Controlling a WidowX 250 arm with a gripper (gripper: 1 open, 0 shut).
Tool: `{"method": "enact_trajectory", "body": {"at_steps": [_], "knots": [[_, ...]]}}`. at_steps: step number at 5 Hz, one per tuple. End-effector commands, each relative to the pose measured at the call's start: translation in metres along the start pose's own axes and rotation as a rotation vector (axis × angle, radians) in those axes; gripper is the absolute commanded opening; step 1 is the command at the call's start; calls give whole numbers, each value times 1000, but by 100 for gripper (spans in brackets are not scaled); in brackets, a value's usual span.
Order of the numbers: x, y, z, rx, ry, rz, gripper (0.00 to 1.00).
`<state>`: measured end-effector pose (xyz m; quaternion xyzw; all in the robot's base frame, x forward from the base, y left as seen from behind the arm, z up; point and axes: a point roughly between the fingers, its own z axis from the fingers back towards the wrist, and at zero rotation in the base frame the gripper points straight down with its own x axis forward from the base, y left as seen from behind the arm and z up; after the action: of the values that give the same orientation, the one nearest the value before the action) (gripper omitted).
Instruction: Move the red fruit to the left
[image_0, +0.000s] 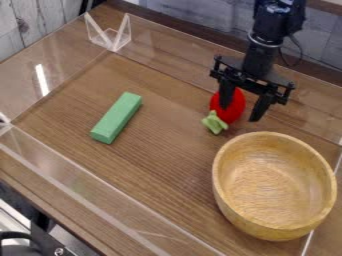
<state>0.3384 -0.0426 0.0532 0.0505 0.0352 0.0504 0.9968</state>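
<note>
Camera view: no brand, label or writing could be read on anything. The black arm (262, 35) came down from the top edge, right of centre in the picture, with its gripper (251, 98) low over the wooden table (147, 155). The fingers stood spread apart, one beside the red toy strawberry (229, 104) and the other out toward the picture's right, and the fruit was not clamped between them. Whether the nearer finger touched it could not be told. The strawberry lay on the table just beyond the wooden bowl (274, 187), its pale green leafy cap (214, 124) pointing toward the near left of the picture. The flat green rectangular block (116, 117) lay well apart from it, farther left in the picture, and a clear wire-like object (110, 35) stood near the far left.
</note>
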Motion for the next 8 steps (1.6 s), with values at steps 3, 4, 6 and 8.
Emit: {"method": "enact_trajectory", "body": {"at_steps": [3, 4, 6, 8], "knots": [[17, 1, 34, -27, -127, 25, 100], [23, 4, 34, -29, -147, 0, 0], [25, 12, 30, -33, -161, -71, 100], [29, 8, 24, -36, -148, -85, 0]]}}
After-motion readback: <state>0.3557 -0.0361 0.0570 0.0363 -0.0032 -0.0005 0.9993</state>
